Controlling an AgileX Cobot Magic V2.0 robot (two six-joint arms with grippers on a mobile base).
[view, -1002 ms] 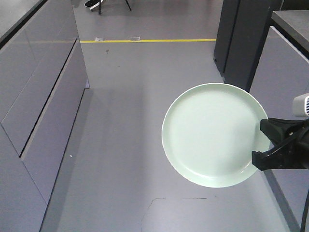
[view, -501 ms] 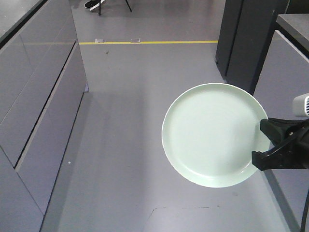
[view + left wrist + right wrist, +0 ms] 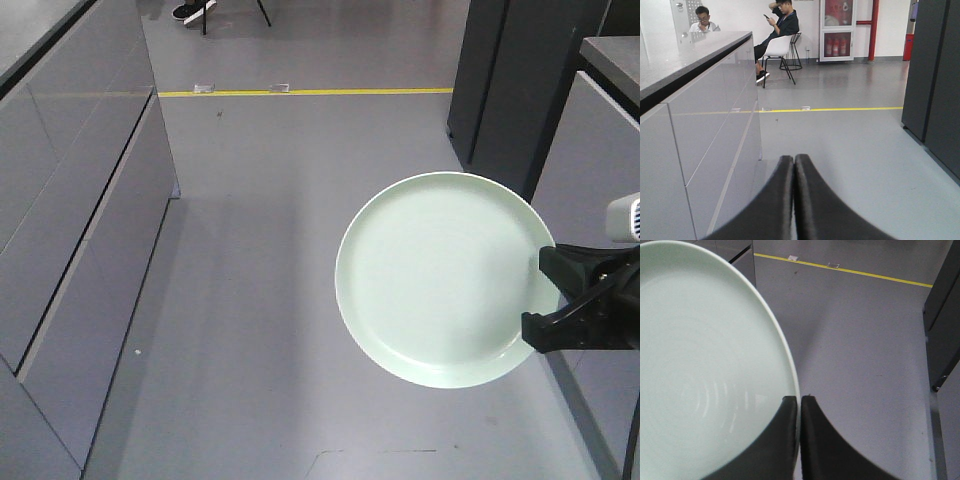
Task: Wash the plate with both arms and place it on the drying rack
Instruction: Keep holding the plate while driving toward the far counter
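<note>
The pale mint-green plate [image 3: 440, 278] hangs in the air over the grey floor, its face turned toward the front camera. My right gripper [image 3: 545, 300] is shut on the plate's right rim. In the right wrist view the plate [image 3: 705, 365] fills the left side and the right gripper [image 3: 800, 401] pinches its edge between the two black fingers. My left gripper [image 3: 794, 160] is shut with nothing in it and points along the aisle. The drying rack is out of view.
A long grey cabinet run [image 3: 70, 220] lines the left of the aisle. Dark tall cabinets [image 3: 510, 90] and a grey counter [image 3: 600, 130] stand on the right. A yellow floor line [image 3: 300, 92] crosses ahead. Two seated people [image 3: 780, 25] are far down the aisle.
The floor and cabinets have slid toward the camera, so the base has rolled forward along the aisle. The plate and right gripper keep their place in view.
</note>
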